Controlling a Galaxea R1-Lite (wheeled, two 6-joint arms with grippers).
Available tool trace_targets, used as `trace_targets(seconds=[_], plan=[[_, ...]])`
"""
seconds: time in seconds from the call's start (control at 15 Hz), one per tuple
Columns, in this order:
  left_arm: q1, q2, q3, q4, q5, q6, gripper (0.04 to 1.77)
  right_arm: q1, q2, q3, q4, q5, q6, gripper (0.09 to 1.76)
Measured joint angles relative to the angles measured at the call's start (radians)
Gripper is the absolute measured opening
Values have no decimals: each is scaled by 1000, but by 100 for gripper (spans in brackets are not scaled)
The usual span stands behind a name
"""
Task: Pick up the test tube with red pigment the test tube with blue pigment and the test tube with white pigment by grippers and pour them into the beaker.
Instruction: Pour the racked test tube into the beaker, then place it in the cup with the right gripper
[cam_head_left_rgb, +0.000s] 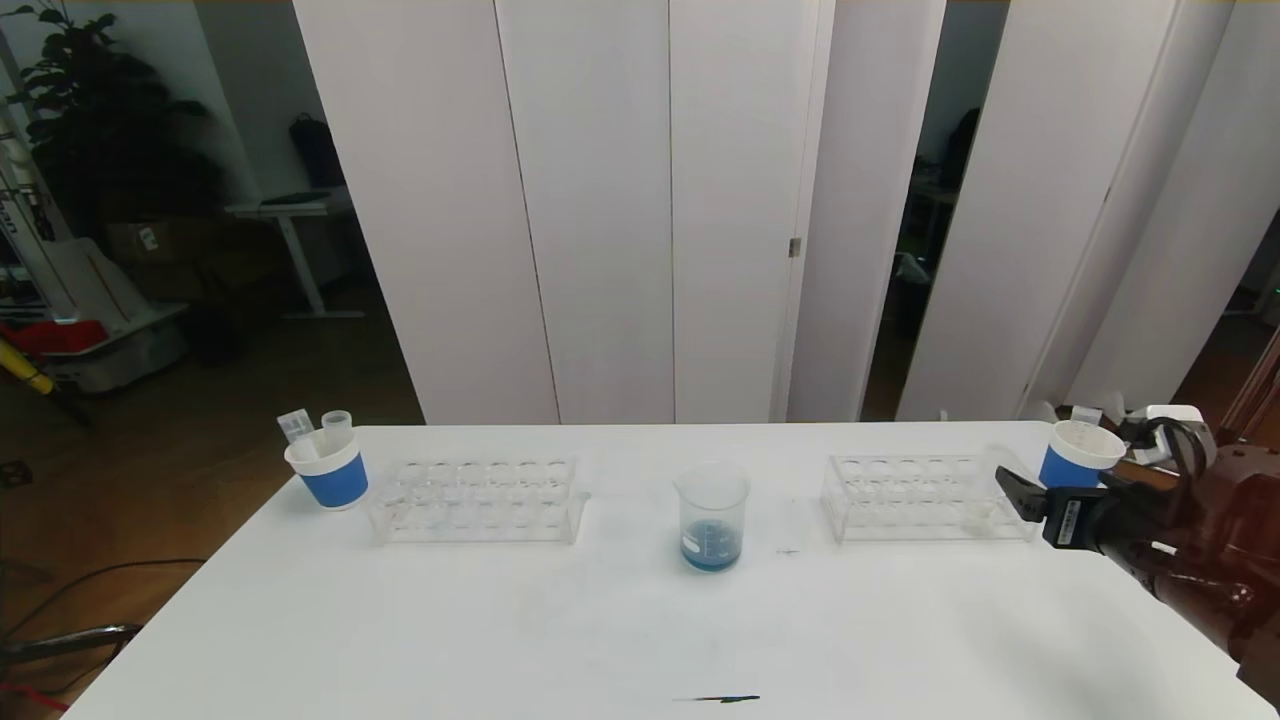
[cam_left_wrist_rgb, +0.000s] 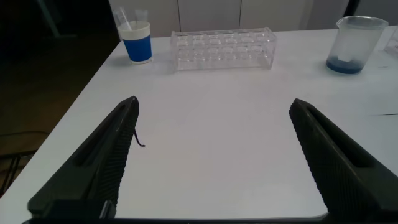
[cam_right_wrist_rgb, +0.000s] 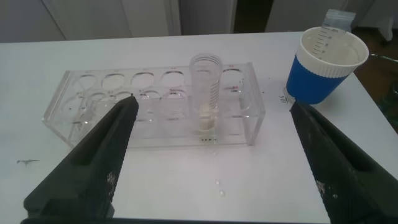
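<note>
Your right end effector (cam_right_wrist_rgb: 208, 162) stands wide and empty, squared up to the clear rack (cam_right_wrist_rgb: 155, 115) at the right of the head view, where the test tube with white pigment (cam_right_wrist_rgb: 206, 93) stands upright in a near-row hole toward the rack's right end. The beaker (cam_head_left_rgb: 712, 515) sits at the centre of the table (cam_head_left_rgb: 500, 640) between the two racks and already holds blue liquid at its bottom, so you look to be on the white tube's pick-up. No red or blue filled tube shows in either rack. Next you would bring the fingers in around the tube's upper part above the rack top, close, lift straight up, then carry it left to the beaker. Your left end effector (cam_left_wrist_rgb: 214, 162), out of the head view, is also wide and empty, hovering over bare table near the left rack (cam_left_wrist_rgb: 222, 48). The paper cup (cam_right_wrist_rgb: 323, 65) beside the right rack holds a tube with printed graduation marks; the beaker has white marks too, but no writing is readable.
</note>
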Motion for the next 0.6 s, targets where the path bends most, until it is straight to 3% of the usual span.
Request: trace_targets(seconds=[0.27,0.6], plan=[[0,0,0,0,0,0,173,9,104,-91,-11,-77,-3,175],[0,0,0,0,0,0,173,24,209,-199,-5,-81,-1,175]])
